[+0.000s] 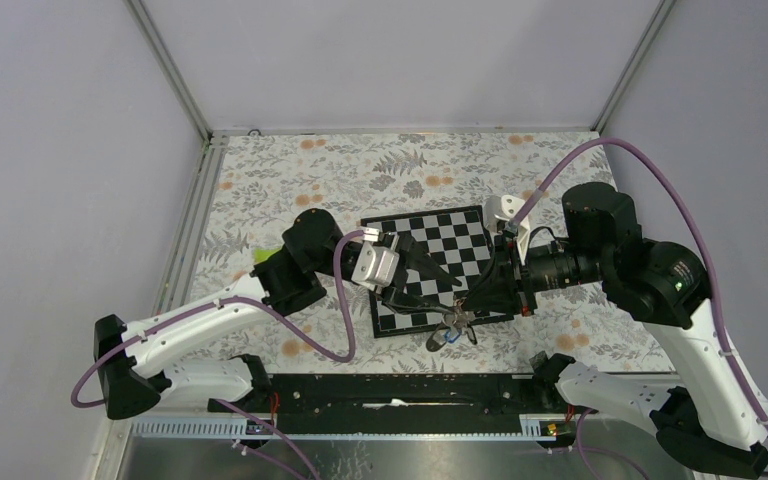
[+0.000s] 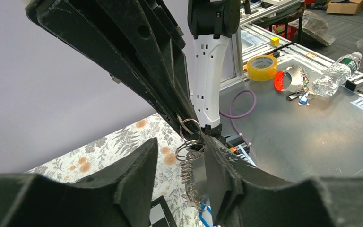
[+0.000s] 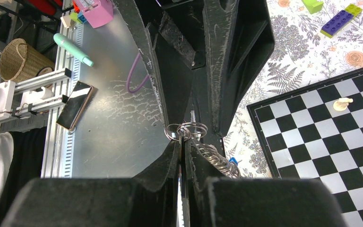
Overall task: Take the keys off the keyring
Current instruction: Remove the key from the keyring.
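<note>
- Top view: you see the left gripper (image 1: 452, 296) and the right gripper (image 1: 472, 303) meeting tip to tip over the near edge of the chessboard (image 1: 450, 225), a little right of its middle.
- The keyring (image 1: 447, 332) sits just on the near side of their tips, at the board's near edge and partly over the floral cloth (image 1: 290, 170). A blue bit shows at its near end.
- The keys are too small here to pick out, and you cannot tell the state of the jaws from this view.
- Left wrist view: the left gripper (image 2: 179, 142) has its jaws apart. Metal rings of the keyring (image 2: 189, 150) sit in the gap. They touch the finger (image 2: 227, 184) on the right of the picture and stay apart from the other one.
- A wire coil (image 2: 188, 172) hangs under the rings. A flat grey piece lies behind it, and you cannot tell if it is one of the keys.
- The right gripper (image 2: 184, 118) comes in from above with its jaws together, and one ring sits at its very tip.
- Right wrist view: the right gripper (image 3: 182, 144) has its jaws pressed almost together on a thin metal edge. The rings of the keyring (image 3: 191, 128) lie right at its tips.
- The left gripper (image 3: 193, 118) comes from the opposite side, with its two fingers spread on either side of the rings.
- To the right you see the chessboard (image 3: 321, 123) with a pale pawn (image 3: 343, 103) standing on it.
</note>
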Action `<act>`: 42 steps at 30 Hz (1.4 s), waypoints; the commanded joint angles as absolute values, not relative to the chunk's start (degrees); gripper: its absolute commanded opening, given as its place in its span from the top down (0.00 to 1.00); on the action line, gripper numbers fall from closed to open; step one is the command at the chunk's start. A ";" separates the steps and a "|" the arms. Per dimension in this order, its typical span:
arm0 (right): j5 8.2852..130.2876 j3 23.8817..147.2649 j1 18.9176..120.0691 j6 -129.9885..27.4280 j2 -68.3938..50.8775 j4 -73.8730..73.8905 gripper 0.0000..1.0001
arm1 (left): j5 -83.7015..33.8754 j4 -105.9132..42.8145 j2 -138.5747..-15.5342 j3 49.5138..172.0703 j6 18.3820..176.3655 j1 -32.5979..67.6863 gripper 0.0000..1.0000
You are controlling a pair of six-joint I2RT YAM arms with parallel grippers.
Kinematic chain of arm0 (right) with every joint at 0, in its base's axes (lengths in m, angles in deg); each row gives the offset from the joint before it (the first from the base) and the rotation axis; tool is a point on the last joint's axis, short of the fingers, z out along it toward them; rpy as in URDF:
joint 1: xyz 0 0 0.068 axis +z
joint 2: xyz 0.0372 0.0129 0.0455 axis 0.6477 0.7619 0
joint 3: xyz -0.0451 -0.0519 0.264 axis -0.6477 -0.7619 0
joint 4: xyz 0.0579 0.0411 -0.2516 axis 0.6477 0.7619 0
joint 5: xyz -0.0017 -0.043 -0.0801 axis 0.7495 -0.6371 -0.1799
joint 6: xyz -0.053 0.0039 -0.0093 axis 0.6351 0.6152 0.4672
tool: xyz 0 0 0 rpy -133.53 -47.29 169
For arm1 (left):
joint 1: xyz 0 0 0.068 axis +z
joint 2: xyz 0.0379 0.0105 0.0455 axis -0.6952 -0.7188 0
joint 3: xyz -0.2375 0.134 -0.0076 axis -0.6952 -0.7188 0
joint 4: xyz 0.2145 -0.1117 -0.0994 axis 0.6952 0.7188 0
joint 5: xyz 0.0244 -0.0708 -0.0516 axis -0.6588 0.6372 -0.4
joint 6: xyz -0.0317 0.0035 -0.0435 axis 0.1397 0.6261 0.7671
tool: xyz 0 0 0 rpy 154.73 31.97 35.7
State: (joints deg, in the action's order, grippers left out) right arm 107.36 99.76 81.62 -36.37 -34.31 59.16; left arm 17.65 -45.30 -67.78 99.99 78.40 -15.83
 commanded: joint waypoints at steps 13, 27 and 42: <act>108.15 101.04 81.86 -36.55 -35.48 56.72 0.93 | 20.63 -47.85 -68.45 100.93 79.07 -15.64 0.76; 105.00 101.30 81.88 -36.20 -37.09 56.30 0.93 | 18.37 -41.98 -67.31 102.65 75.74 -15.63 1.00; 102.71 98.03 81.90 -36.90 -39.38 55.41 0.94 | 15.99 -41.81 -64.40 101.54 73.94 -15.57 1.00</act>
